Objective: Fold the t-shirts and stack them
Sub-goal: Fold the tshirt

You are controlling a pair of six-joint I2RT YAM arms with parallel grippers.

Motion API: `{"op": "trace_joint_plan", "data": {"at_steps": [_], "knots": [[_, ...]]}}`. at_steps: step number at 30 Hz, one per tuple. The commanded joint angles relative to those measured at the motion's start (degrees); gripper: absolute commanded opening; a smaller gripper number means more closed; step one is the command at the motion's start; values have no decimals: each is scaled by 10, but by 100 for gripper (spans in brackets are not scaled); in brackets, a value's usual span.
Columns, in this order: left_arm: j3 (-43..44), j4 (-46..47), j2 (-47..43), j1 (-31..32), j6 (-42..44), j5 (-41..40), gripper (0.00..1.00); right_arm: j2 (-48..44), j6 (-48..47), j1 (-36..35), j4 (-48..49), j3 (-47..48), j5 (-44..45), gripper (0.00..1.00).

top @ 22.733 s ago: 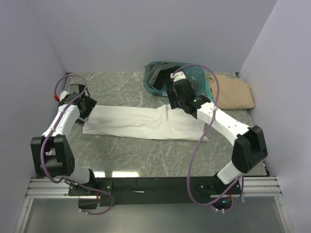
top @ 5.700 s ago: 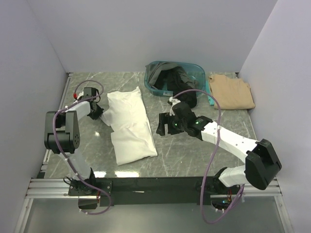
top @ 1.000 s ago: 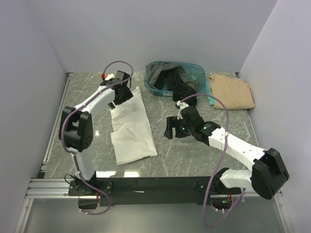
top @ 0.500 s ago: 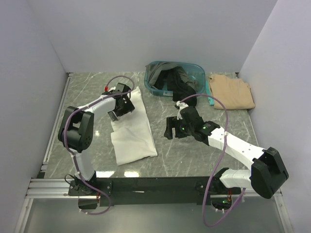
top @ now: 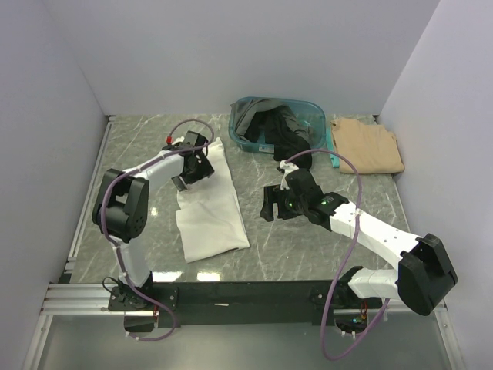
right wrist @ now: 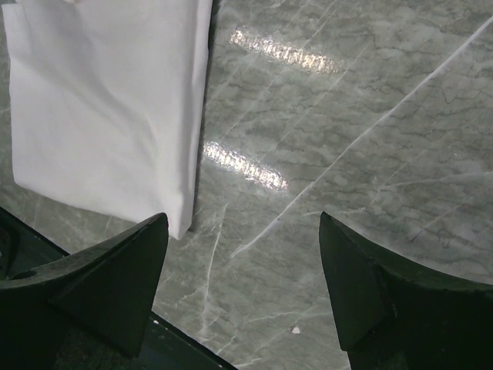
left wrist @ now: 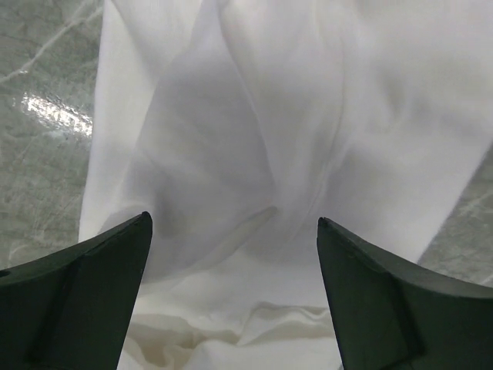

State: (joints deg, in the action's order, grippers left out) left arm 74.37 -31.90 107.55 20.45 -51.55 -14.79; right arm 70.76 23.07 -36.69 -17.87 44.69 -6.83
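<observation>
A white t-shirt (top: 209, 210) lies folded into a long rectangle on the marble table, left of centre. My left gripper (top: 186, 177) hovers open over its far half. In the left wrist view the white cloth (left wrist: 254, 131) fills the frame, wrinkled below the open left gripper (left wrist: 233, 221), with nothing between the fingers. My right gripper (top: 269, 206) stands open over bare table to the right of the shirt. The right wrist view shows the shirt's near corner (right wrist: 108, 100) left of the right gripper (right wrist: 243, 217). A tan t-shirt (top: 368, 145) lies folded at the back right. Dark t-shirts (top: 279, 129) fill the basket.
The teal plastic basket (top: 240, 140) stands at the back centre, with dark cloth hanging over its front rim. Grey walls close the table on the left, back and right. The black rail with the arm bases (top: 246, 294) runs along the near edge.
My left gripper has come from the shirt's left end to above its far half. The shirt has gone from a long strip across the table to a shorter one running away from me. The right arm has moved from near the basket to the middle of the table.
</observation>
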Motion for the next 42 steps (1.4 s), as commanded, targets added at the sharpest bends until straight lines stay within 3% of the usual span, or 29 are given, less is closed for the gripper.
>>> {"op": "trace_joint_plan", "data": {"at_steps": [1, 4, 13, 20, 24, 29, 32, 38, 42], "knots": [[35, -13, -61, 7, 13, -29, 94, -13, -3, 5, 5, 13, 8, 85], [28, -25, -93, 13, 9, -37, 99, -22, 2, 6, 5, 14, 8, 85], [-101, -76, -261, 74, -66, -68, 99, -37, -2, 3, 39, -17, -71, 85], [-326, -93, -415, 160, -181, 12, 99, 2, -19, -61, 77, -29, -107, 86], [-392, -134, -506, 182, -241, 34, 98, 50, -19, -110, 83, -24, -88, 84], [-457, -102, -597, 224, -267, 105, 95, 93, -16, -130, 83, -20, -72, 80], [-486, -115, -609, 238, -294, 125, 88, 104, -7, -131, 95, -27, -77, 77], [-490, -166, -600, 245, -315, 100, 61, 128, -4, -137, 102, -31, -83, 73], [-482, -181, -592, 246, -317, 88, 54, 142, -7, -142, 100, -29, -84, 67]]}}
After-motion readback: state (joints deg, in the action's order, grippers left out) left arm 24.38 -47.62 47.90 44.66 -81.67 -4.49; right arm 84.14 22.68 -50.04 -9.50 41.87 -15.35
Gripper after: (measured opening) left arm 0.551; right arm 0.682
